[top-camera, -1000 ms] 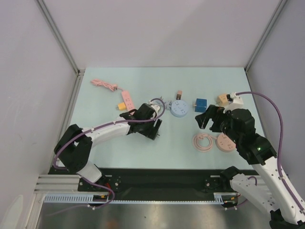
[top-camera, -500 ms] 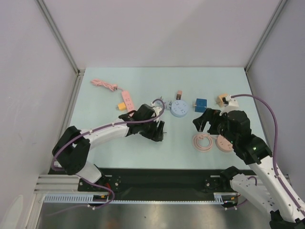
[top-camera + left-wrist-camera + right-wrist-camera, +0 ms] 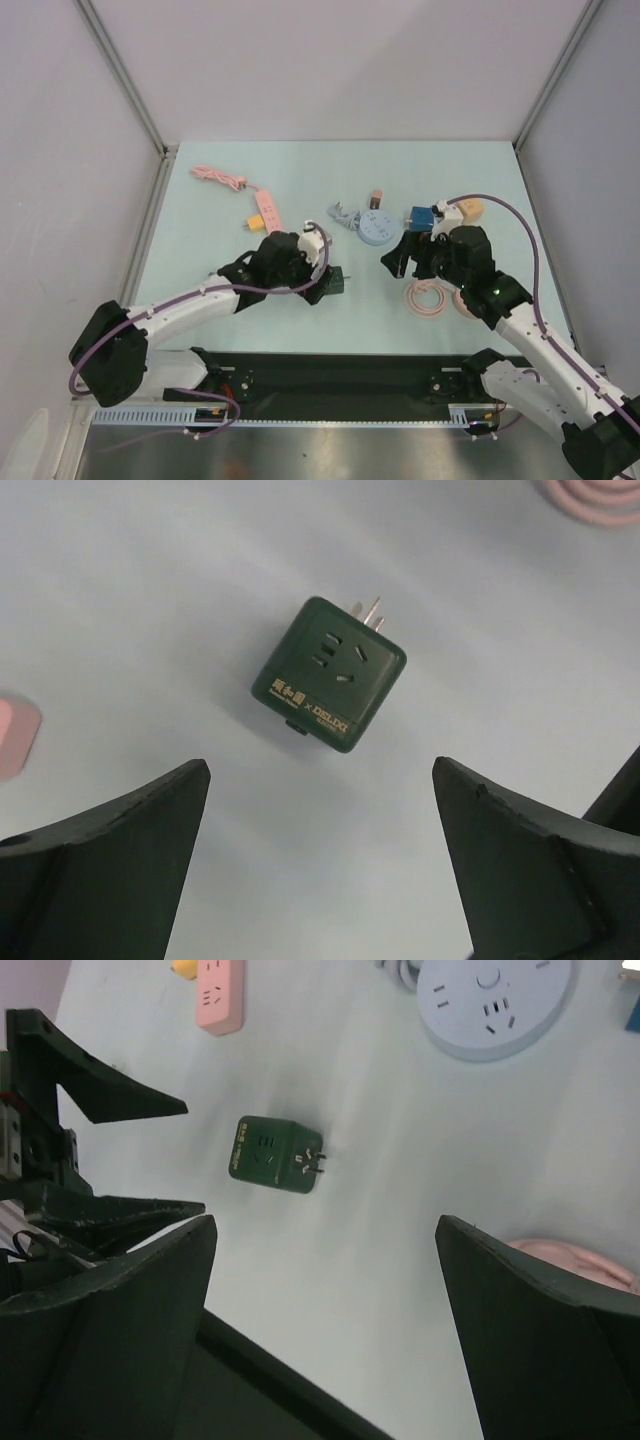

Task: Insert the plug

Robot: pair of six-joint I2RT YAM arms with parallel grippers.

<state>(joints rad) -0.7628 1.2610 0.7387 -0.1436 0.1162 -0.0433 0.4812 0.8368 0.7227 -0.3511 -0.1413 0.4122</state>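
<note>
Nearest you, the left gripper (image 3: 320, 768) hangs over the green plug (image 3: 330, 675) with its fingers spread wide and holding nothing. The plug lies free on the table (image 3: 250, 170), on its side between the two fingers and touching neither, its prongs (image 3: 368, 613) pointing out level with the surface. Just to its right, the right gripper (image 3: 326, 1220) is also wide open and empty, and it looks down on the same plug. The step in hand looks like the pick-up — nothing is inserted yet. For the next move, you'd want to close one gripper on the cube's flat sides and leave the prongs clear. To the right of the plug sits the pink coil (image 3: 428, 297). Farther back are the round socket (image 3: 377, 228) and the pink strip (image 3: 266, 210) (either could be the target; I can't tell which). You'll have to turn the prongs downward before seating them — they sit sideways now.
</note>
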